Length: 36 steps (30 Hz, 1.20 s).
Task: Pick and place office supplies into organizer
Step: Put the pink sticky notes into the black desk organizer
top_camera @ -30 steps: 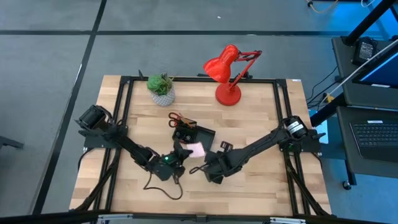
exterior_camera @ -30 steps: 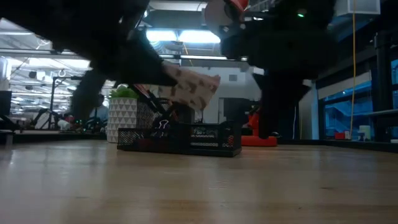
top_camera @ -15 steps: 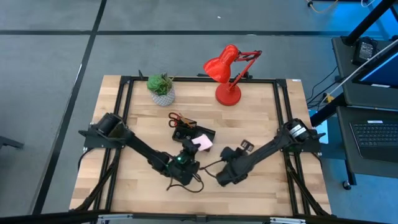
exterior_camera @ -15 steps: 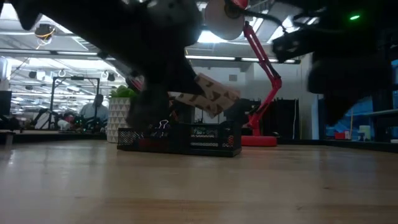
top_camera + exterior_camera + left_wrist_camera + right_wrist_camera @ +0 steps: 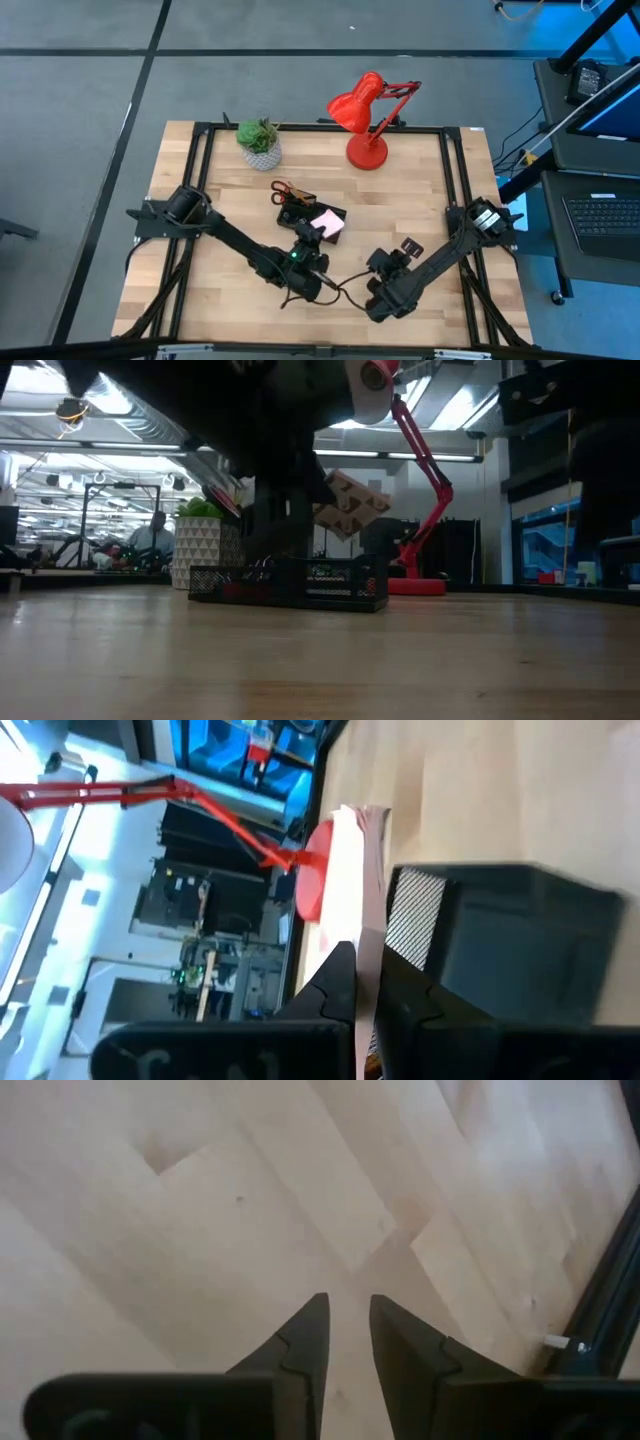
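Note:
My left gripper (image 5: pixel 318 234) is shut on the pink sticky-note pad (image 5: pixel 327 221) and holds it over the near right part of the black organizer (image 5: pixel 300 211). In the low view the pad (image 5: pixel 347 503) hangs tilted in the air above the organizer (image 5: pixel 290 585). Red-handled scissors (image 5: pixel 282 189) stick out of the organizer's far left end. My right gripper (image 5: pixel 380 300) waits near the table's near edge, open by a narrow gap (image 5: pixel 347 1330) and empty, over bare wood. My left gripper pinches the sticky-note pad between its two fingers at one edge (image 5: pixel 366 945). The rest of the pad reaches out past the fingertips. The pad is lifted clear and tilted above the organizer (image 5: pixel 500 950).
A red desk lamp (image 5: pixel 365 115) stands at the far edge, with a small green plant in a white pot (image 5: pixel 260 143) to its left. A loose cable (image 5: pixel 325 290) lies between the two grippers. Bare wood (image 5: pixel 430 190) lies right of the organizer. People show in the room beyond (image 5: pixel 150 540).
My left gripper has carried the pad up and toward the far right, from just near the organizer to a spot over it, staying shut on it. My right gripper has drawn back toward the table's near right.

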Each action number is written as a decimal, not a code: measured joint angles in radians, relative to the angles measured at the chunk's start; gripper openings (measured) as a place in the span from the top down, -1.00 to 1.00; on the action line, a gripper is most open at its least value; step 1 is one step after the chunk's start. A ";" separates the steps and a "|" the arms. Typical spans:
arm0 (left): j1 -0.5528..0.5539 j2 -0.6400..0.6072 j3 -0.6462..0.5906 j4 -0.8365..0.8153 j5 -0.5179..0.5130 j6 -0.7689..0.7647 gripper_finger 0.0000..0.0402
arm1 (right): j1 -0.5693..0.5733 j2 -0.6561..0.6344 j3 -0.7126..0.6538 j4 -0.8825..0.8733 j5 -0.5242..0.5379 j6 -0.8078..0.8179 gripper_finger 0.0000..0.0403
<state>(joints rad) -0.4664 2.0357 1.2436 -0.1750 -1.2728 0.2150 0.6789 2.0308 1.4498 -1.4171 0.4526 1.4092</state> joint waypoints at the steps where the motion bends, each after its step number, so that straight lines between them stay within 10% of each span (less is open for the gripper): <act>1: 0.004 0.000 0.008 -0.028 0.000 -0.019 0.96 | 0.005 0.000 0.000 0.001 0.000 0.000 0.60; 36: 0.081 0.282 0.380 -0.673 0.167 -0.450 0.96 | 0.046 0.000 0.000 -0.009 0.000 -0.004 0.60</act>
<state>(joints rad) -0.3853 2.3174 1.6241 -0.8482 -1.1054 -0.2354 0.7246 2.0308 1.4494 -1.4258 0.4526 1.4055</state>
